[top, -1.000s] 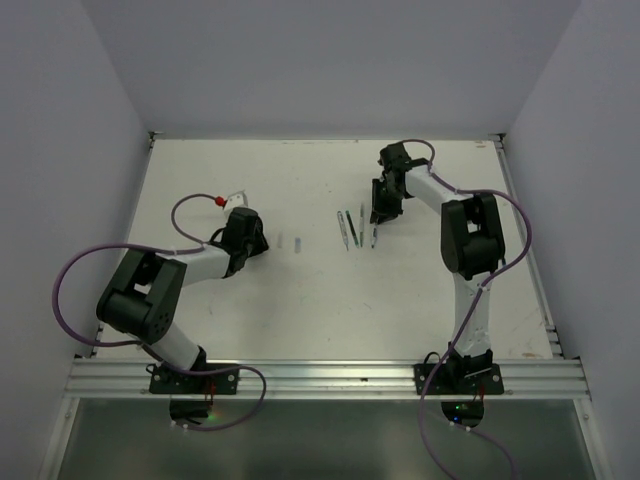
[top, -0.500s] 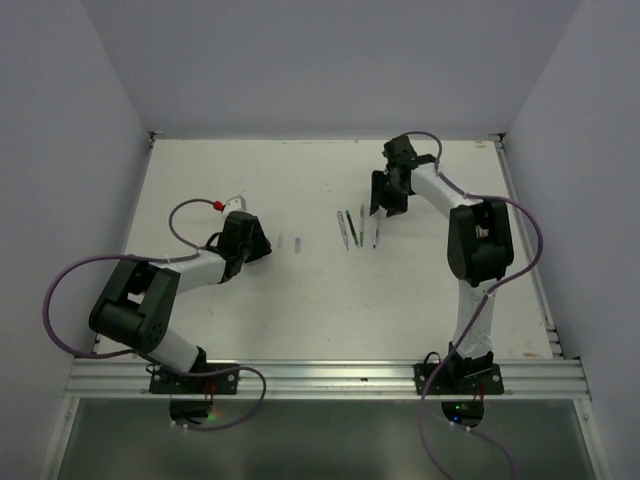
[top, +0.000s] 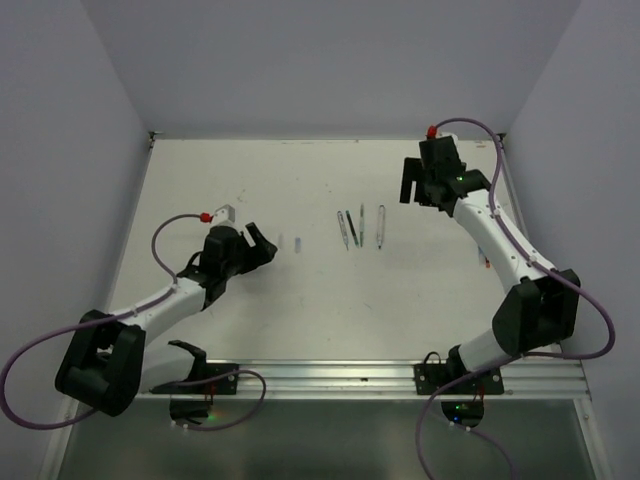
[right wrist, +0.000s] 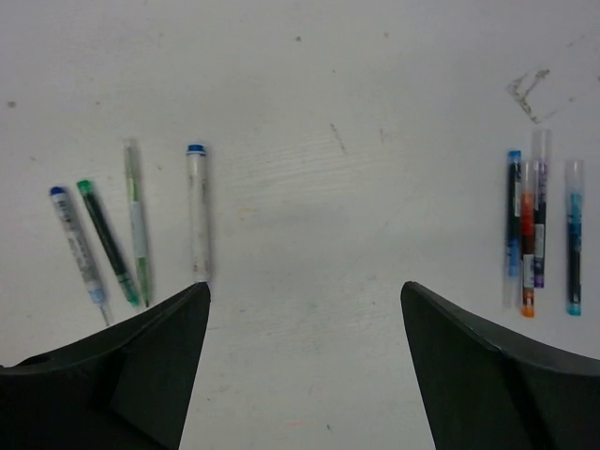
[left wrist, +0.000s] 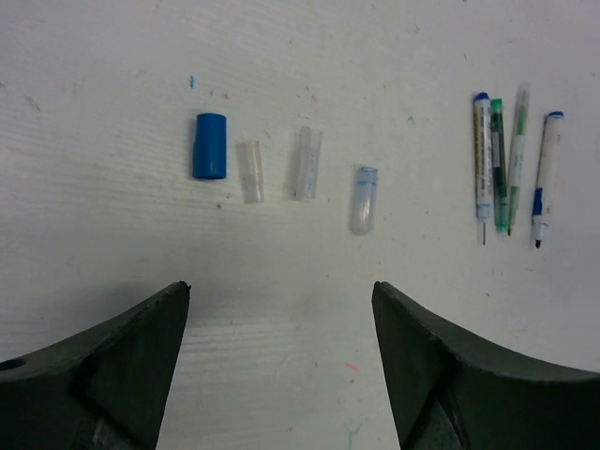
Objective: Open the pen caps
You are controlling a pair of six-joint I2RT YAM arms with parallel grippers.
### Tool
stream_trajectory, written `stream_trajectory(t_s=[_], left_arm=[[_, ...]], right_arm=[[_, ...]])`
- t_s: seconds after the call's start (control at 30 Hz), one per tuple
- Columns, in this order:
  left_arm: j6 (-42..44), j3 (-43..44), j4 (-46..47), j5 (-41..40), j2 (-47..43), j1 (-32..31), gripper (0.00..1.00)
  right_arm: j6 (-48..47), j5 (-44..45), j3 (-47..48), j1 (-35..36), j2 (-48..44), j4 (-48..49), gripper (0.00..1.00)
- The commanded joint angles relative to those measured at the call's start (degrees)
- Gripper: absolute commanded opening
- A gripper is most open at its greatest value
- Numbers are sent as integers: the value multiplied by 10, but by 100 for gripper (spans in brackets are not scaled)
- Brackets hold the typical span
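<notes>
Left gripper (left wrist: 281,292): jaws wide apart, nothing between them, low over the tabletop (left wrist: 112,56). At its 12 o'clock four loose caps lie in a row, a blue cap (left wrist: 210,145) and three clear caps (left wrist: 307,162), each apart from its neighbour. At 2 o'clock four pens (left wrist: 499,164) lie side by side with bare tips, so I judge those done.

Right gripper (right wrist: 305,289): jaws also spread, empty. The same four pens sit at its 10 o'clock. At 2 o'clock a second bunch of pens (right wrist: 528,230) lies close together. They look capped to me, but I cannot tell for certain.

Plan: I think that bunch is the work left.
- Take one barrel mid-length with the right gripper, from the outer edge of the bunch so its neighbours are not dragged.
- Close the left gripper on the cap only.
- Pull straight along the pen's axis, since a sideways pull risks a slip.
- Set the cap beside the row.
</notes>
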Motion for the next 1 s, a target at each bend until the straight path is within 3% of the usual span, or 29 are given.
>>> stream_trajectory(t_s=[0.0,0.13,0.37,0.63,0.8,0.97], left_arm=[[-25,-14,28,86,-43,2,82],[-29,-18,18,135,-99,-2,84],[-10,-38,-9,144,-192,-2,87],[-1,-45,20,183,-153,-2,87],[7,-45,26,182,-147,-2,87],[14,-35,24,178,-132,-2,87]], right_arm=[[-31,99,-48,-10,-9,2,87],[-36,61,-100,-54,-38,25,87],[-26,-19,-198,-203,-80,104,90],[-61,-73,-216,-259,-30,149,78],[-67,-91,-214,-279,11,166,52],[-69,-87,-209,-289,38,173,50]])
